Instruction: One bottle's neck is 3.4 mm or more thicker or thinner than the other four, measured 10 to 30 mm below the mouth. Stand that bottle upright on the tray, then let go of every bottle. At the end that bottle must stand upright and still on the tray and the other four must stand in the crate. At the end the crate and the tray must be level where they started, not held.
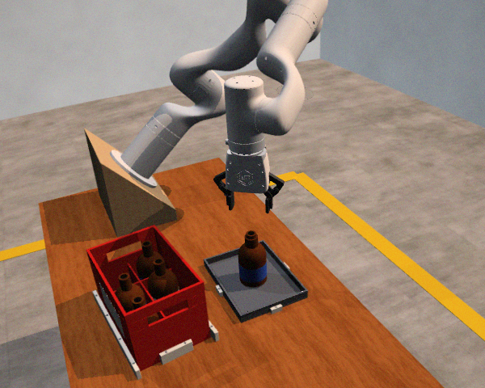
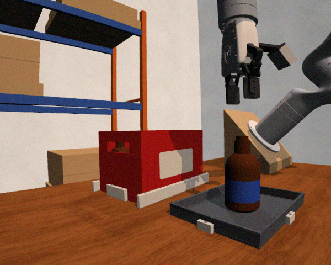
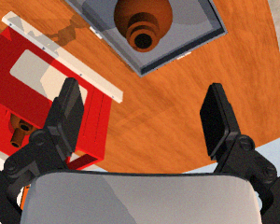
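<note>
A brown bottle with a blue label (image 1: pixel 252 260) stands upright on the grey tray (image 1: pixel 255 282); it also shows in the side view (image 2: pixel 242 178) and from above in the wrist view (image 3: pixel 143 18). My gripper (image 1: pixel 249 203) is open and empty, well above the bottle's mouth and clear of it; it also shows in the side view (image 2: pixel 243 92) and the wrist view (image 3: pixel 140 119). The red crate (image 1: pixel 146 292) stands left of the tray with several brown bottles (image 1: pixel 150 276) upright in its compartments.
A tan wedge (image 1: pixel 125 196) carries the arm's base behind the crate. White blocks (image 1: pixel 175 351) hold the crate and the tray in place. The table's right edge runs close behind the tray. Shelving with boxes (image 2: pixel 60 71) stands beyond the table.
</note>
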